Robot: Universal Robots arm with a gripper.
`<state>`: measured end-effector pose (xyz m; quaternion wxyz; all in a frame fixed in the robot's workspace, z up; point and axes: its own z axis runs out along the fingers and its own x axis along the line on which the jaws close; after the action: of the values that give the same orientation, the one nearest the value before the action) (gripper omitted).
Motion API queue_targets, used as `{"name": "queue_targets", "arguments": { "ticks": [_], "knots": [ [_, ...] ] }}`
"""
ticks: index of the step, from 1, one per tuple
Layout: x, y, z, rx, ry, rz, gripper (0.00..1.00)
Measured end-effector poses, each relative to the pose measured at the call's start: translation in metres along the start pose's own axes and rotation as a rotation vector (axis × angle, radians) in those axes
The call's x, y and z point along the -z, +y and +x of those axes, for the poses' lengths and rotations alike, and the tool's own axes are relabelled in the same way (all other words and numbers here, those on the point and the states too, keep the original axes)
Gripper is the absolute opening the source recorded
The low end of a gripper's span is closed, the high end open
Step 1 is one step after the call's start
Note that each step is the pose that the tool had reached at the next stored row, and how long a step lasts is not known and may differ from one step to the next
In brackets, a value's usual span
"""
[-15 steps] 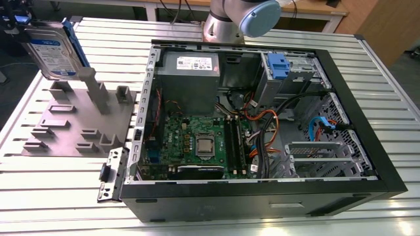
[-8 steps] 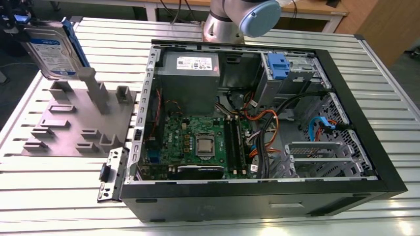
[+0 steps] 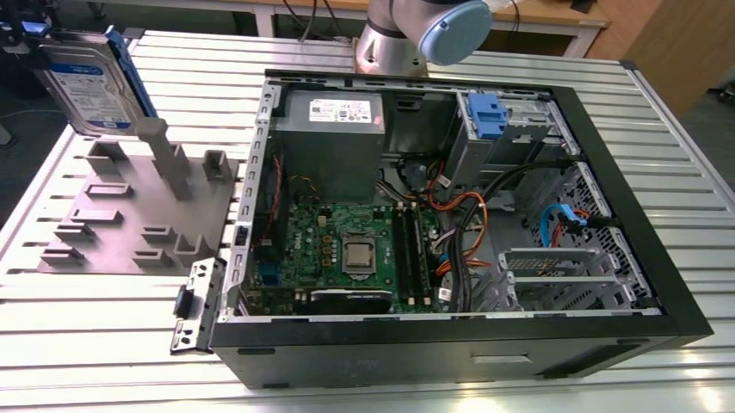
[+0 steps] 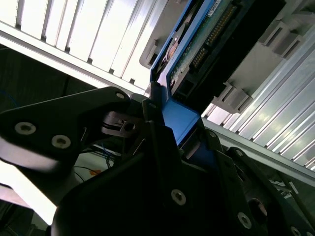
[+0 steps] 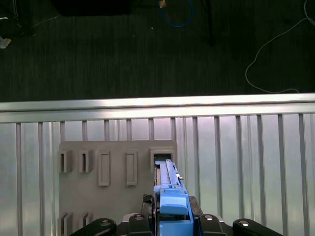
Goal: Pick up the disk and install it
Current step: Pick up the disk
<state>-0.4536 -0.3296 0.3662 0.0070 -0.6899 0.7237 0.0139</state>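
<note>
"Can any lettering be read?"

"None. In the exterior view the disk [image 3: 83, 86] carries a white-and-blue label on its broad face, but the print on it is too small to make out."

"And inside the computer case [image 3: 402, 344]?"

"A white sticker [image 3: 340, 110] sits on the grey metal box [image 3: 327, 159] at the far end. It has lines of print and dark marks, all illegible. The green circuit board [image 3: 305, 237] has tiny pale markings, also unreadable."

"The wrist views?"

"In the second wrist view the disk's [image 4: 216, 29] connector side offers no legible characters."
</note>
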Motion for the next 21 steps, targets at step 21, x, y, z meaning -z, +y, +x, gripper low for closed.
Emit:
{"name": "queue_targets", "arguments": {
  "ticks": [21],
  "knots": [
    [0.0094,0.0001,-0.0003,0.0,0.0002,0.0,0.36]
  ]
}}
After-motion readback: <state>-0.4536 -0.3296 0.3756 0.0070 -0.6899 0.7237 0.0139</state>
